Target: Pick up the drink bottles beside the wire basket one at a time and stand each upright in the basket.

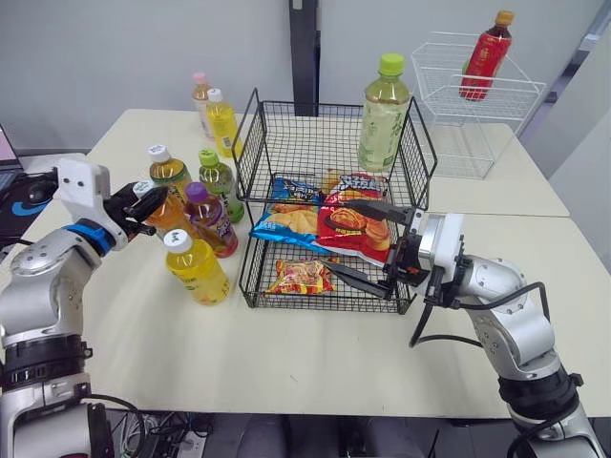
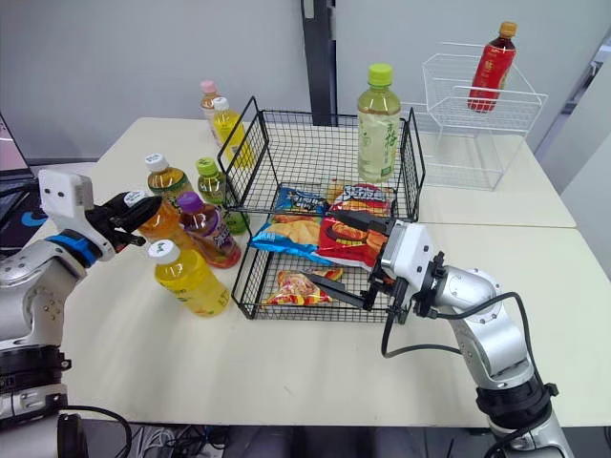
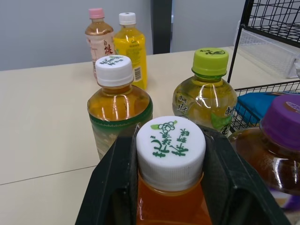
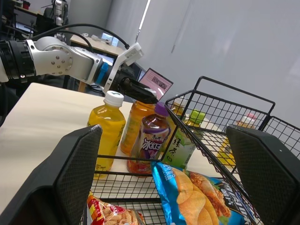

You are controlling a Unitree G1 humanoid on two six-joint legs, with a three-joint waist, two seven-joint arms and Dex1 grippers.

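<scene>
Now | left claw (image 1: pixel 142 206) clamps orange bottle (image 3: pixel 171 208) amid bottles (image 1: pixel 214 221) | right claw (image 1: pixel 342 239) gaping at wire basket (image 1: pixel 286 143) front

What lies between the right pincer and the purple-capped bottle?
A blue chip bag, then the wire basket's side wall, before the purple-capped bottle; the right wrist view shows this.

I read 白桃 on the far pink-capped bottle (image 3: pixel 99 40) label, 绿茶 on the green-capped bottle (image 4: pixel 180 143); other print is illegible to me.
</scene>
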